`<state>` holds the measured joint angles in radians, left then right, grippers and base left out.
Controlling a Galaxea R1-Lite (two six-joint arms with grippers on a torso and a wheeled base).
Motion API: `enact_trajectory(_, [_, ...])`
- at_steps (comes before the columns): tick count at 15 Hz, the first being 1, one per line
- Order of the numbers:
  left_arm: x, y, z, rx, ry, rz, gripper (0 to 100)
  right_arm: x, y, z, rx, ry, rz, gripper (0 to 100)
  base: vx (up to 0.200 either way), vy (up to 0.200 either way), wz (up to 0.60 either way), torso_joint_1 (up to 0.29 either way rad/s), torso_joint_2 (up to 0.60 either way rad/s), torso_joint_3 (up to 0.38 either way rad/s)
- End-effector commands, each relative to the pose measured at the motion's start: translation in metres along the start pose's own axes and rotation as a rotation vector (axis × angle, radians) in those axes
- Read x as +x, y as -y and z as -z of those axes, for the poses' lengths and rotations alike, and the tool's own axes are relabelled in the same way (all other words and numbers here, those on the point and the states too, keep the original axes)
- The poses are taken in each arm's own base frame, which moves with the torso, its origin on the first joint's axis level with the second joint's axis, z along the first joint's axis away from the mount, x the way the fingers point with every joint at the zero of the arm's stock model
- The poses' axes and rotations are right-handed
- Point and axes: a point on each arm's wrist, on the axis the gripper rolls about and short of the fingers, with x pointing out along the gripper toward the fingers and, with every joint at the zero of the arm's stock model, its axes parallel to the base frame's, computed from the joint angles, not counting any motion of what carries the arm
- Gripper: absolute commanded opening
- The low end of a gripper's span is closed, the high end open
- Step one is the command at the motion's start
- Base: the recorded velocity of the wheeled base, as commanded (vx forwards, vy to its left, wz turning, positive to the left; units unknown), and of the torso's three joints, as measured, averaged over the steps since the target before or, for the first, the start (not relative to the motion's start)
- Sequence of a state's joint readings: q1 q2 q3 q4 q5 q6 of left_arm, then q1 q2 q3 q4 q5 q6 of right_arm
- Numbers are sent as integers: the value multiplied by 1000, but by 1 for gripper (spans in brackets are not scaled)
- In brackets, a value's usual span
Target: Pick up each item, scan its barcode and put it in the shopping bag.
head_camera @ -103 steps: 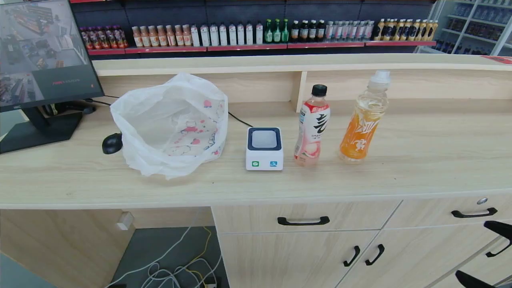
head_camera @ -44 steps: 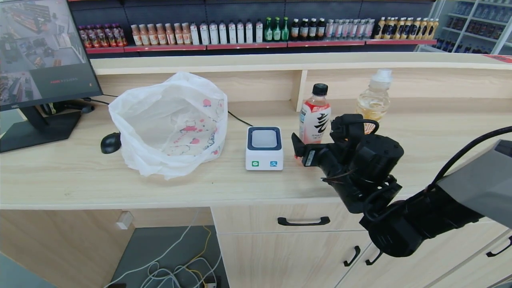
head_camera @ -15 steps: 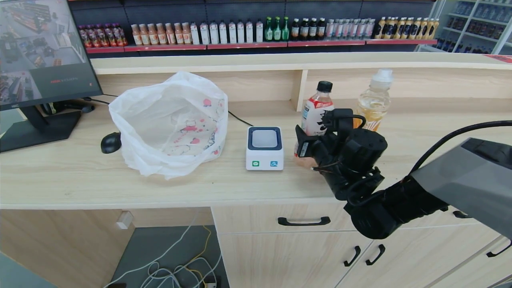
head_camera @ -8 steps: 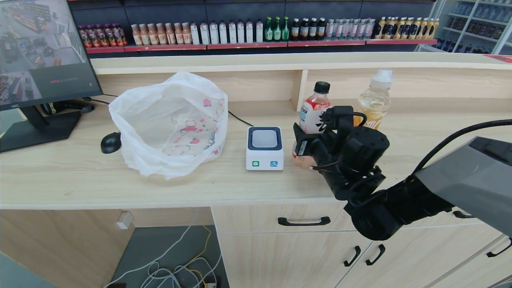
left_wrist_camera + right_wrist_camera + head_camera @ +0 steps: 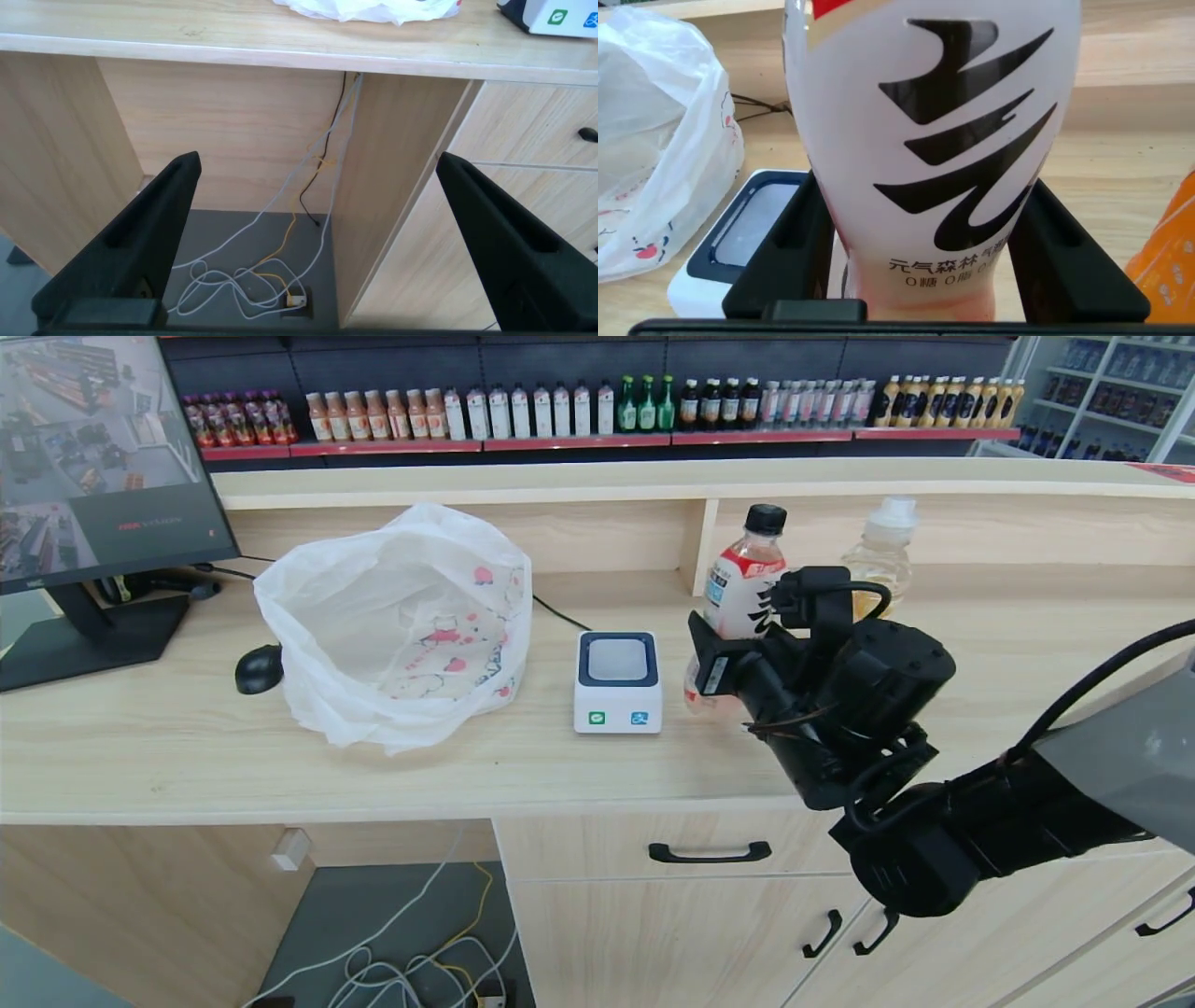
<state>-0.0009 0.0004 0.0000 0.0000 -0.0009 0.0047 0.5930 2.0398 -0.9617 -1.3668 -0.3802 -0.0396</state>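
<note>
My right gripper (image 5: 738, 658) is clamped on the clear plastic bottle of pale pink drink (image 5: 744, 581). It's got a black cap and a white label with big black brush-stroke characters and a red band up top; the tiny print is unreadable. It's right of centre in the head view, leaning a bit, just right of the white scanner box (image 5: 617, 683). My left gripper (image 5: 318, 168) hangs spread wide in front of the light wooden counter (image 5: 234, 51).
</note>
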Motion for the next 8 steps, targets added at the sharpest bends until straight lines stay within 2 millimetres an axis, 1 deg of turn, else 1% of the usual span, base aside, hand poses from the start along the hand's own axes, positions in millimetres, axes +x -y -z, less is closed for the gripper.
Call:
enact_trajectory(1, [0,0,0,0,0,0,100,-18,0,-23,15,22,-16,0,0,0,0,0,0,0])
enact_trajectory(2, [0,0,0,0,0,1,100,-24,0,-27,17,21,-18,0,0,0,0,0,0,0])
enact_trajectory(3, [0,0,0,0,0,-2,100,-37,-3,-37,25,22,-42,0,0,0,0,0,0,0])
enact_trajectory(4, [0,0,0,0,0,-2,100,-44,-6,-41,29,23,-59,0,0,0,0,0,0,0])
enact_trajectory(6, [0,0,0,0,0,1,100,-69,-19,-42,32,46,-117,0,0,0,0,0,0,0])
enact_trajectory(8, [0,0,0,0,0,0,100,-85,-26,-42,-11,87,-126,0,0,0,0,0,0,0])
